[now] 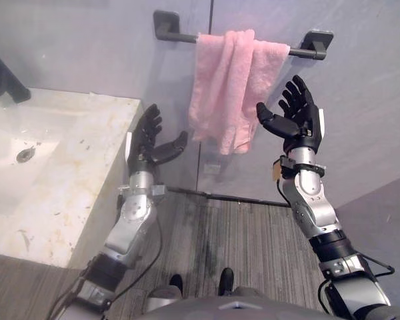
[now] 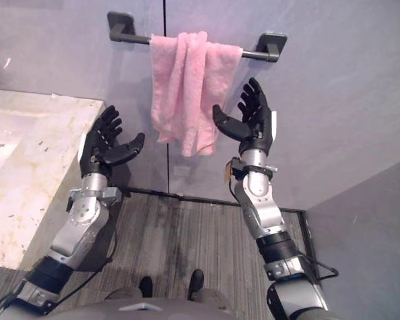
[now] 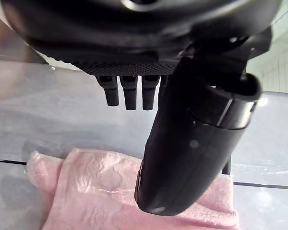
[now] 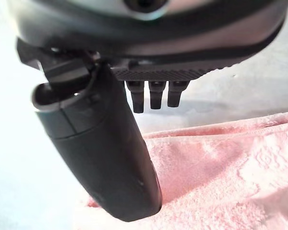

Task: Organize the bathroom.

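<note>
Now flanking the pink towel (image 1: 233,87) bunched mid-way on the wall rail (image 1: 187,38), hanging lengthwise downward, with left robot hand (image 1: 149,139) and right robot hand (image 1: 297,110) both spread and empty, right one nearer, just beside its edge.

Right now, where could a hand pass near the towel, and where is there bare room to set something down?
Bare rail shows right of the pink towel and left of it up to the bracket. The counter around the sink is bare but stained. Below the rail it is crowded: the open left hand and right hand flank the towel.
</note>
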Controlling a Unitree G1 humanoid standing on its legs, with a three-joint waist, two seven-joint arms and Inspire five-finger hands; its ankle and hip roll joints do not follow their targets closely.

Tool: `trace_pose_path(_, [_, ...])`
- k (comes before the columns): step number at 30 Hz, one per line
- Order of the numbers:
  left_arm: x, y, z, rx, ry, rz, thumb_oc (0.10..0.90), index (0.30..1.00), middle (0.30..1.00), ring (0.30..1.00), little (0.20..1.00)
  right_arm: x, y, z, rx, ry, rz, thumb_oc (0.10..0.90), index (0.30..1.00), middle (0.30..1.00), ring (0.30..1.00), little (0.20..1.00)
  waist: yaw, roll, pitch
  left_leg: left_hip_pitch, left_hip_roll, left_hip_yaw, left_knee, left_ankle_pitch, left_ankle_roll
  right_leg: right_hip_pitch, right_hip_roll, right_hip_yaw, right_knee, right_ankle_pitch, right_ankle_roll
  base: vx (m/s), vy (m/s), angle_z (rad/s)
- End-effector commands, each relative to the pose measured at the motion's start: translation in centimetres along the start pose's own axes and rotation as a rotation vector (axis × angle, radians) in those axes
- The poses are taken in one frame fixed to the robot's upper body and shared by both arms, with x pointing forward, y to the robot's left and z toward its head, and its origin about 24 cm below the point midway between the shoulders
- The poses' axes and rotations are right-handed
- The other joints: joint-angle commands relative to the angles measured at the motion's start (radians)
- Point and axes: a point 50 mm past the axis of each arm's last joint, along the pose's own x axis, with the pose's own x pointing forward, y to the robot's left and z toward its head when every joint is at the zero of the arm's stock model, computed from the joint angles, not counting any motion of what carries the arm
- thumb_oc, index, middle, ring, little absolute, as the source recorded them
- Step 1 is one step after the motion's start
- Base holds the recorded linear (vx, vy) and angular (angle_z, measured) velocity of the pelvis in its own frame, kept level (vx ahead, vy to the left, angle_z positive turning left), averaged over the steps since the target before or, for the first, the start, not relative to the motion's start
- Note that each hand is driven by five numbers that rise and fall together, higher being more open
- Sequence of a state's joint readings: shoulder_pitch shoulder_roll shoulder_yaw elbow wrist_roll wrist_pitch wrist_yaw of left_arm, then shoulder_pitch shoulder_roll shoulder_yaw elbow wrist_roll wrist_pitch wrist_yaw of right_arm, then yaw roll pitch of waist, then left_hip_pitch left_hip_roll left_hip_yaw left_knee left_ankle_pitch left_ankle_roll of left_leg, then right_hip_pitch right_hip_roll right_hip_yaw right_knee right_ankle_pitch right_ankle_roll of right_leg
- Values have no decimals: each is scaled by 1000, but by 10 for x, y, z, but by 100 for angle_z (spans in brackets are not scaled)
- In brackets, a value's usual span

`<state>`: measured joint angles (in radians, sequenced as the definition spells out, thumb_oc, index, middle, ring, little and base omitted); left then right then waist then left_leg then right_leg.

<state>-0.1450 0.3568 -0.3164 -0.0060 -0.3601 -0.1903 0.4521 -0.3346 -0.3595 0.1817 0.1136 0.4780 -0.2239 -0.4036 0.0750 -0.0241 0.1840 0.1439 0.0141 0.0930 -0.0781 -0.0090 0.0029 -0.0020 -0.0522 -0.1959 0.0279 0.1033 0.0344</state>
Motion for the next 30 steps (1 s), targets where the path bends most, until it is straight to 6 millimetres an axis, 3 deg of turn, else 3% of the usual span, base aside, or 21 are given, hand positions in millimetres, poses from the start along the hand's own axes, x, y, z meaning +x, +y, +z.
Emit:
trace_pose_path(1, [1,-6,31,-27,-166,-76,800,900,900,900,900,17,-2,58,35,-307,18,800,900,900,900,900,-27,-19,-85,-82,-52,-37,-9,45,43,-37,-78,-9,247,19,72,218,-42,-10])
trace_pose_path(5, [3,-4,32,-28,-169,-78,800,900,900,900,900,16,-1,62,40,-305,40,800,900,900,900,900,-49,-27,-78,-55,-42,-29,-9,20,29,-34,-52,-6,42,3,70,217,-122,6])
trace_pose_path(7, [2,-5,32,-31,-173,-82,800,900,900,900,900,15,2,62,54,-306,55,800,900,900,900,900,-58,-37,-74,-36,-52,-24,-9,-8,29,-50,-43,-4,-64,66,86,183,-137,-4])
trace_pose_path(9, [1,-5,32,-41,-175,-86,800,900,900,900,900,16,6,63,68,-308,70,800,900,900,900,900,-64,-43,-68,-4,-58,-16,-9,-36,31,-89,-46,-21,-93,126,97,198,-171,2])
trace_pose_path(12, [0,-8,33,-42,-194,-103,800,900,900,900,900,19,10,62,83,-290,85,800,900,900,900,900,-68,-47,-80,32,-61,-25,-9,-49,41,-88,-22,-7,-106,115,84,213,-192,5])
trace_pose_path(13, [-1,-10,34,-60,-195,-98,800,900,900,900,900,20,11,61,77,-281,100,800,900,900,900,900,-71,-46,-83,35,-57,-25,14,-49,30,-76,-15,2,-101,108,76,148,-103,17])
trace_pose_path(15, [-3,-11,37,-88,-200,-96,800,900,900,900,900,16,15,61,58,-276,132,800,900,900,900,900,-73,-43,-86,-3,-31,-16,139,13,-14,-39,-4,11,-109,84,45,105,-77,11])
trace_pose_path(17, [-3,-12,38,-94,-206,-96,800,900,900,900,900,14,15,60,58,-272,145,800,900,900,900,900,-71,-47,-83,-27,-30,-17,204,31,-23,-25,-4,15,-112,76,35,41,-45,4])
trace_pose_path(19, [-4,-13,40,-86,-225,-91,800,900,900,900,900,9,16,57,47,-269,178,800,900,900,900,900,-58,-60,-72,-114,-33,-35,355,38,-35,16,-9,25,-115,56,18,66,-36,5])
trace_pose_path(21, [-3,-11,35,-109,-195,-73,800,900,900,900,900,12,18,56,56,-257,191,800,900,900,900,900,-38,-66,-68,-143,-40,-53,318,12,-27,48,-5,46,-115,32,19,160,55,-11])
trace_pose_path(22, [-5,-9,33,-109,-195,-77,800,900,900,900,900,15,22,57,41,-257,199,800,900,900,900,900,-22,-60,-72,-129,-26,-63,153,13,-21,64,0,55,-115,13,24,219,125,-26])
trace_pose_path(24, [-7,-9,33,-128,-195,-88,800,900,900,900,900,17,20,59,26,-259,195,800,900,900,900,900,-10,-49,-75,-132,-7,-72,27,70,-30,73,8,53,-115,-2,25,192,130,-15])
trace_pose_path(26, [-9,-10,31,-135,-192,-102,800,900,900,900,900,18,13,62,12,-269,178,800,900,900,900,900,-1,-49,-70,-182,9,-66,9,133,-54,93,16,45,-115,-20,21,150,126,-8])
trace_pose_path(30, [-8,-13,23,-138,-147,-107,800,900,900,900,900,27,7,64,23,-259,161,800,900,900,900,900,-2,-51,-84,-167,4,-67,-9,113,-46,93,-4,12,-115,-31,27,114,113,-11])
